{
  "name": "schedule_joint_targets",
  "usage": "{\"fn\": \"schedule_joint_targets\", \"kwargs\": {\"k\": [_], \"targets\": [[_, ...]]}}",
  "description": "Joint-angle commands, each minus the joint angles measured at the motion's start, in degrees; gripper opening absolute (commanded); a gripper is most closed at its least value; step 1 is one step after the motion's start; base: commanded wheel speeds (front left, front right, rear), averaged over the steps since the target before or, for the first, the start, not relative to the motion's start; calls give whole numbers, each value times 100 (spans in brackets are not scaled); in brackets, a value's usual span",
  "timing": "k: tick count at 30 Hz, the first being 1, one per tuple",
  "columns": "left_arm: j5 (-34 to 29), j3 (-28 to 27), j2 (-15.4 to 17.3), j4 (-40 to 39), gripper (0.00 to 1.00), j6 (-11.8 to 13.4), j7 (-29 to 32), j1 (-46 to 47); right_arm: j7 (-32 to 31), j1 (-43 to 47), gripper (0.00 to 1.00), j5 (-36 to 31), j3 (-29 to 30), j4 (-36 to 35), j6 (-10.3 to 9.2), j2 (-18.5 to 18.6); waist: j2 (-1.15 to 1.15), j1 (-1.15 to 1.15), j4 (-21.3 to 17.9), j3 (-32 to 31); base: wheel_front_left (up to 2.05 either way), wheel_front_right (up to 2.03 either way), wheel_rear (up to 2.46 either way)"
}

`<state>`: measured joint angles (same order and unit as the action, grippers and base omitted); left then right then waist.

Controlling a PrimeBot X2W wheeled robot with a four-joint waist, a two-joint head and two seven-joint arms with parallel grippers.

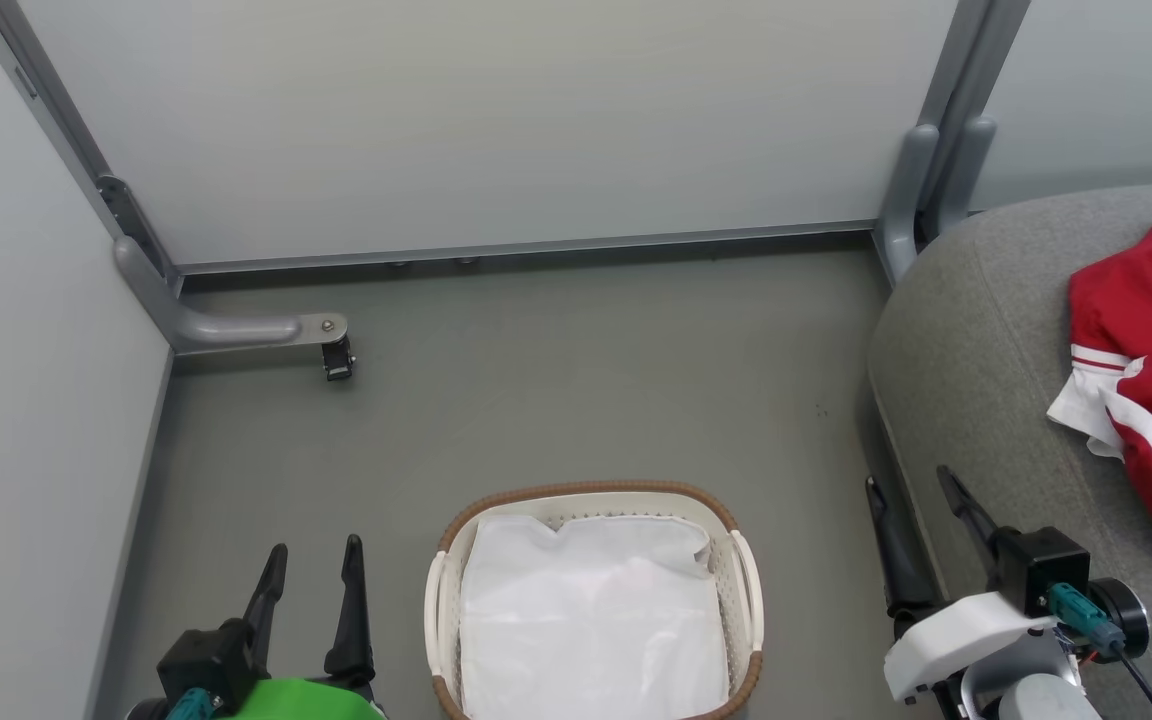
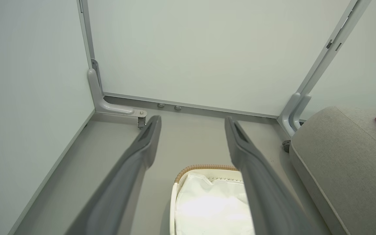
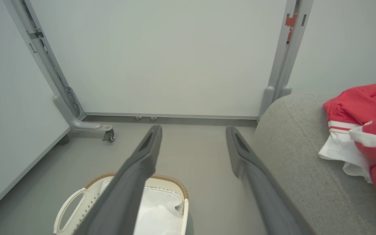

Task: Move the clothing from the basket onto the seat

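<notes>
Nearest, just left of the basket [image 1: 586, 490]: the left gripper [image 1: 316, 545], fingers spread apart, clamped on nothing, poised above the grey floor [image 1: 536, 400]. Inside the basket: a rumpled white liner cloth [image 1: 591, 620] lying across the bottom, ringed by the brown woven rim. Right of the basket, a little apart from it: the right gripper [image 1: 908, 477], fingers likewise parted and empty, tips at the near edge of the seat [image 1: 976, 380]. Farther right of the basket and well apart from it: the clothing [image 1: 1151, 330], red with white trim, lying bunched on top of the seat and running off the right edge of the head view. Beyond the basket to the left: a small black caster [image 1: 338, 360] under a grey metal foot. Farthest behind the basket: pale partition panels [image 1: 486, 130] in grey frames.
</notes>
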<state>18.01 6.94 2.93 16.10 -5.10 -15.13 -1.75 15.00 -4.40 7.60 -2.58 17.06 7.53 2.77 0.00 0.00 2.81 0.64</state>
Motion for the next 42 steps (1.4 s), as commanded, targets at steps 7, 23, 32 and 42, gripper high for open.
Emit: {"fn": "schedule_joint_targets", "kwargs": {"k": [7, 23, 32, 42], "targets": [[58, 15, -2, -5, 100, -18, -2, -10, 27, 5, 100, 57, -24, 41, -8, 23, 0, 0, 8, -8, 0, 0, 0], [935, -99, 3, 123, 0, -24, 240, 88, -269, 23, 0, 1020, 82, 144, -1, -24, 0, 0, -12, -12, 0, 0, 0], [1762, -248, 12, 79, 0, -52, 474, 192, -500, -1, 0, 1960, 180, 72, -1, -19, 0, 0, -32, -15, 0, 0, 0], [2569, -396, 19, 37, 0, -80, 706, 284, -732, -35, 0, 2881, 285, 10, -2, -13, 0, 0, -55, -17, 0, 0, 0]]}}
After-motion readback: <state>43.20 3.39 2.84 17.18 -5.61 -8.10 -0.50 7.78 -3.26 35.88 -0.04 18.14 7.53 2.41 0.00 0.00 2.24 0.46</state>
